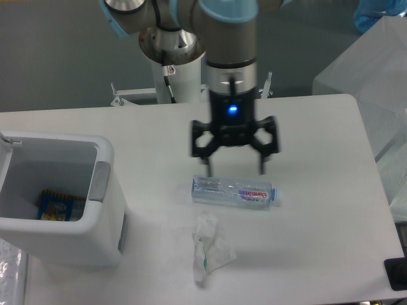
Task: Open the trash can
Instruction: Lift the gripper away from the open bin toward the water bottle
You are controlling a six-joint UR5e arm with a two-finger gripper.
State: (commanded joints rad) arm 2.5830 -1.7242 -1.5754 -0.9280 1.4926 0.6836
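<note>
The trash can (76, 238) is a large boxy white bin at the left of the table. Its top stands open and I see inside: a blue and orange packet (56, 206) lies at the bottom. A grey tab (100, 181) shows on its right inner rim. The lid is only partly seen at the far left edge (7, 140). My gripper (234, 170) is open, fingers pointing down, hovering right above a clear plastic bottle (234, 191) lying on its side in the middle of the table. It holds nothing and is well to the right of the bin.
A crumpled clear wrapper (208, 251) with a green mark lies in front of the bottle. A translucent box (375, 82) stands at the right, off the table edge. A dark object (397, 274) sits at the bottom right corner. The robot base (178, 70) is behind.
</note>
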